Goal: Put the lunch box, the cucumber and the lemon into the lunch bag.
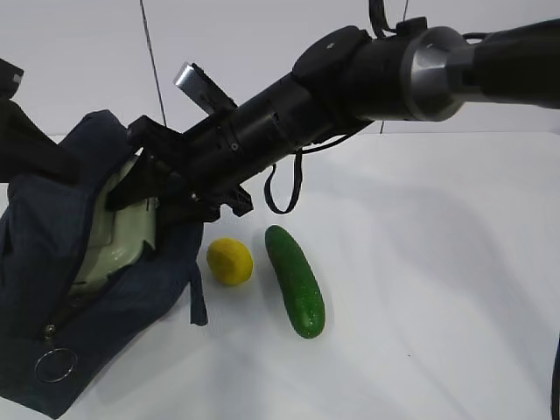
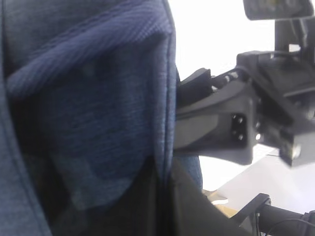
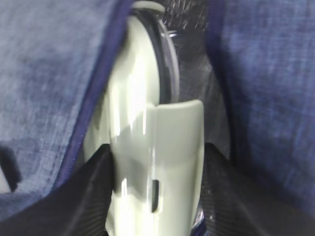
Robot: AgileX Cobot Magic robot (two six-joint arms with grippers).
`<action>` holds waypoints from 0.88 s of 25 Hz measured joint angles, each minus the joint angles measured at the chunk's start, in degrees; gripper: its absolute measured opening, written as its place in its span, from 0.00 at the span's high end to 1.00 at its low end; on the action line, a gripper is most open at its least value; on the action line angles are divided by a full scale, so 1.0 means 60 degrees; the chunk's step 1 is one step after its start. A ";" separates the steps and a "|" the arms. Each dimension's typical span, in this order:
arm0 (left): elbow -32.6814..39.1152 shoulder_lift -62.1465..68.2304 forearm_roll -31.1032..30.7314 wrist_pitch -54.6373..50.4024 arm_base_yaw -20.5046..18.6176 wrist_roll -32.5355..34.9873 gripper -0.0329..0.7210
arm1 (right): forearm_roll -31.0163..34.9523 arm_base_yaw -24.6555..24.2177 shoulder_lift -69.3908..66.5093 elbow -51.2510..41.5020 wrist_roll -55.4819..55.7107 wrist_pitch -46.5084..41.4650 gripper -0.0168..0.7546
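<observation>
The navy lunch bag (image 1: 35, 262) lies open at the left of the table. The pale green lunch box (image 1: 122, 238) stands on edge, partly inside the bag's mouth. My right gripper (image 1: 147, 188) reaches across from the right and is shut on the lunch box. In the right wrist view the box lid (image 3: 147, 147) fills the gap of the right gripper (image 3: 155, 196), with bag fabric (image 3: 44, 73) on both sides. My left gripper (image 2: 165, 196) is shut on an edge of the bag fabric (image 2: 88, 98). The lemon (image 1: 230, 261) and the cucumber (image 1: 296, 280) lie just right of the bag.
The bag's metal ring pull (image 1: 55, 365) hangs at its near corner. A dark handle loop (image 1: 284, 188) dangles below the right arm. The left arm (image 1: 22, 131) comes in at the far left edge. White table (image 1: 437, 306) stretches to the right.
</observation>
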State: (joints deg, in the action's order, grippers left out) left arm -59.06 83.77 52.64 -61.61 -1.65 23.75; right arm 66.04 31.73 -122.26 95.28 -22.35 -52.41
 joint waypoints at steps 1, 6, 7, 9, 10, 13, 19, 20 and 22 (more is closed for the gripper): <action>0.0000 0.0000 0.0000 0.0000 0.0000 0.0000 0.96 | 0.0000 0.0035 0.0000 0.0000 -0.0143 0.0042 0.47; 0.0000 0.0000 0.0000 -0.0015 0.0000 -0.0016 0.96 | -0.0022 0.0088 -0.0006 0.0000 -0.1363 0.0158 0.47; 0.0000 0.0000 0.0000 -0.0015 0.0000 -0.0016 0.96 | -0.0022 0.0088 -0.0006 0.0000 -0.1489 0.0147 0.47; 0.0000 0.0000 0.0000 -0.0015 0.0000 -0.0016 0.96 | 0.0040 0.0088 -0.0021 0.0000 -0.1611 0.0147 0.47; 0.0000 0.0000 0.0009 -0.0015 0.0000 -0.0016 0.96 | 0.0108 0.0088 -0.0021 0.0000 -0.1649 0.0147 0.47; 0.0000 0.0000 0.0047 -0.0039 0.0000 -0.0016 0.96 | 0.0358 0.0088 -0.0021 0.0000 -0.1744 0.0130 0.47; 0.0000 0.0000 0.0057 0.0002 0.0617 -0.0016 0.96 | 0.0812 0.0113 -0.0021 0.0000 -0.2011 0.0014 0.47; 0.0000 0.0000 0.0057 0.0069 0.0764 -0.0016 0.96 | 0.0853 0.0113 -0.0021 0.0000 -0.2128 -0.0025 0.47; -0.0004 0.0000 0.0088 0.0183 0.0905 -0.0016 0.96 | 0.0862 0.0113 -0.0021 0.0000 -0.2414 -0.0040 0.47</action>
State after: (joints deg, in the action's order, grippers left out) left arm -59.08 83.77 53.17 -60.51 3.78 23.66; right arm 71.22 32.41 -122.39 95.28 -36.83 -52.65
